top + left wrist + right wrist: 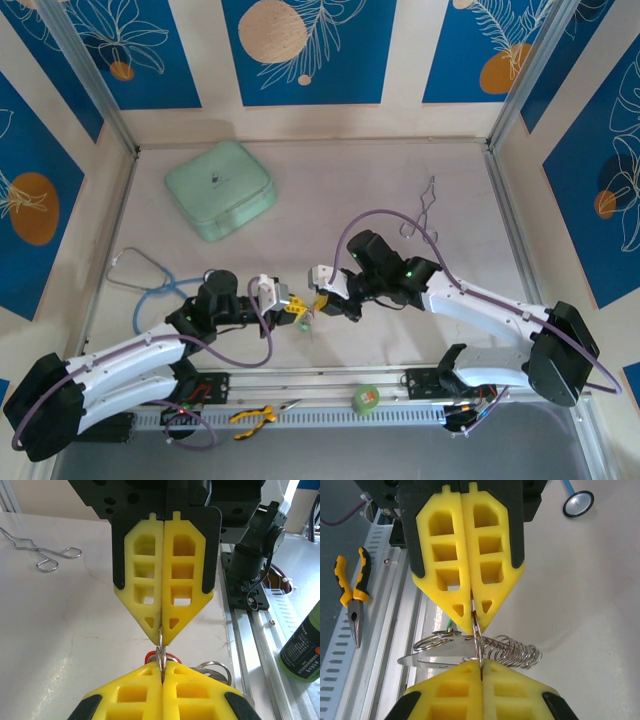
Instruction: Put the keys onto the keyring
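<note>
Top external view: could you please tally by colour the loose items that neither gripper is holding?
Green: 2, the case and the bottle.
Blue: 1, the stethoscope.
Silver: 1, the wire tongs.
Yellow-handled: 1, the pliers.
Total: 5.

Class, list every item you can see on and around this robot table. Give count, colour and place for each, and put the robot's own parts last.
case: one, mint green, far left of the table.
stethoscope: one, blue tubing, left side beside the left arm.
tongs: one, bare metal wire, far right.
pliers: one, yellow-handled, on the near rail.
bottle: one, green, on the near rail.
keyring: one, silver ring with coil, pinched between both grippers.
keys: at least one, red head, at the keyring.
left gripper: one, yellow fingers, shut on the keyring.
right gripper: one, yellow fingers, shut on the keyring.
</note>
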Available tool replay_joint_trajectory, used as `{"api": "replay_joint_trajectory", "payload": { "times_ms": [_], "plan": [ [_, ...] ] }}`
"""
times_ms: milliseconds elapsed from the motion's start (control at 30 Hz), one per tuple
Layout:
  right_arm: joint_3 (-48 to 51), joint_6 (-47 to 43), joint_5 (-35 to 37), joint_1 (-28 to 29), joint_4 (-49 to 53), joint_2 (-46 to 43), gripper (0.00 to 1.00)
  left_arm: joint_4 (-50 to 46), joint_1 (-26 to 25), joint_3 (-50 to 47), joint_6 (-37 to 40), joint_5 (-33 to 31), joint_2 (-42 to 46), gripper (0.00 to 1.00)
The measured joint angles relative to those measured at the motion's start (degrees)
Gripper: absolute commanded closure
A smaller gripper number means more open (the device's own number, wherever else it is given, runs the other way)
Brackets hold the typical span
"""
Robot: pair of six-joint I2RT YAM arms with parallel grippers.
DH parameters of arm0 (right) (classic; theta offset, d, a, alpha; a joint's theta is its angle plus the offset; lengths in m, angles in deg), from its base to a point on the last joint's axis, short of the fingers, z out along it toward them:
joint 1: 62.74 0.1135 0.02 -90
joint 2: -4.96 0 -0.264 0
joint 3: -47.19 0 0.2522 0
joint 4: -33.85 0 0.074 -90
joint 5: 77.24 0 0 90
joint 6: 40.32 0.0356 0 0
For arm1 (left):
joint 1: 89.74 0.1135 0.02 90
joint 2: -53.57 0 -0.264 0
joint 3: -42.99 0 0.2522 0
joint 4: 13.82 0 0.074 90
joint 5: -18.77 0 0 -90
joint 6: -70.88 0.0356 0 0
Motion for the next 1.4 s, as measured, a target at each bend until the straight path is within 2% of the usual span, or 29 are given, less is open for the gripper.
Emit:
{"api": "replay_joint_trajectory", "payload": {
  "times_ms": [367,400,467,500,633,900,1167,1333,1367,1400],
  "plan": [
    [0.92,7.32,-3.39,-1.95,-0.72,2.56,1.0,1.46,0.0,-0.46,-0.04,-0.46,0.57,1.0],
    [0.92,7.82,-3.63,-1.95,-0.9,2.91,0.94,1.79,0.0,-0.52,-0.04,-0.52,0.57,1.0],
    [0.92,8.66,-3.85,-1.95,-1.29,3.06,0.76,2.23,0.0,-0.63,-0.04,-0.66,0.55,1.0],
    [0.96,9.01,-4.0,-2.03,-1.81,3.04,0.71,2.82,0.0,-0.7,-0.09,-0.61,0.55,1.0],
    [3.45,10.82,-4.7,-2.71,-6.75,1.16,0.67,5.79,0.0,-1.03,-0.57,-0.61,0.48,1.0],
    [6.62,12.07,-5.97,-2.82,-12.2,-2.49,0.71,14.38,0.0,-3.32,-5.73,-0.59,-3.13,1.0],
    [6.73,12.28,-5.95,-2.71,-13.81,-2.45,0.82,19.76,0.0,-4.04,-9.2,-0.57,-5.25,1.0],
    [6.73,12.13,-5.97,-2.38,-13.7,-2.23,1.0,20.98,0.0,-4.09,-9.77,-0.59,-5.27,1.0],
    [6.73,11.91,-5.99,-2.38,-13.64,-2.23,1.0,20.96,0.04,-4.11,-9.77,-0.59,-5.31,1.0],
    [6.71,11.85,-6.01,-2.38,-13.46,-2.23,1.0,20.96,0.04,-4.11,-9.75,-0.59,-5.42,0.93]
  ]
}}
